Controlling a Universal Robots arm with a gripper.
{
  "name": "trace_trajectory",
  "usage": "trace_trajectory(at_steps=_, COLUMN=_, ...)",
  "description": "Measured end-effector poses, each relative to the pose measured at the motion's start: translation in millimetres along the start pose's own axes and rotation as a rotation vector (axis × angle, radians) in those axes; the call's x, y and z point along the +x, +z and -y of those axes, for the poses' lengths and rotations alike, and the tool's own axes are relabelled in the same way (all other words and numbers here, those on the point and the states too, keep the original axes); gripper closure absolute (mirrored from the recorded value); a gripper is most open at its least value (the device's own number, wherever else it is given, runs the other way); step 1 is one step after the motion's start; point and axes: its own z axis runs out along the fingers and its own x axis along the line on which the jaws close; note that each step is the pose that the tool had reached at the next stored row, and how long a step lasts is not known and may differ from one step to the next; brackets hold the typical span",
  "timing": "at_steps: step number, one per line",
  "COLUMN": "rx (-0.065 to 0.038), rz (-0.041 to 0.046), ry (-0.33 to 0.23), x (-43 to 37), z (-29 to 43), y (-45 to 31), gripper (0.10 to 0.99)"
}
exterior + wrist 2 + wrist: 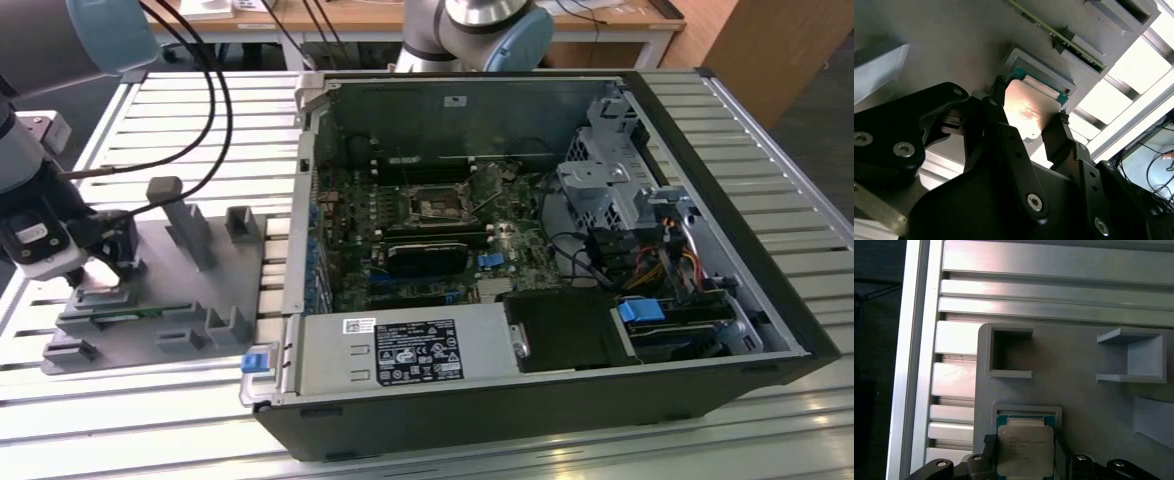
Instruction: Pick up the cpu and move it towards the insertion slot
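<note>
The cpu (1025, 449), a flat silvery square chip, sits between my gripper's black fingers (988, 447) in both wrist views. My gripper (1025, 441) is shut on the cpu (1029, 112), one finger against each side, just over a shallow grey pocket (1026, 410) of the fixture plate with a green edge showing beneath. In the exterior view my gripper (104, 272) stands over the fixture plate (174, 290) at that view's left. The insertion slot (434, 205), a square silver-framed socket, lies on the motherboard inside the open computer case, well to the exterior view's right of my gripper.
The grey fixture plate carries raised blocks (187, 225) and open-ended holders (1010, 352), plus a green memory stick (1054, 32). The silvery case wall (310, 200) stands between fixture and motherboard. Black cables (200, 90) hang over the slatted aluminium table (174, 130).
</note>
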Motion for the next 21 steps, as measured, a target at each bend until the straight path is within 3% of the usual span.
trace_trajectory(at_steps=21, rx=0.000, rz=0.0001, ry=0.000, x=0.3, z=-0.6, y=-16.1, gripper=0.545)
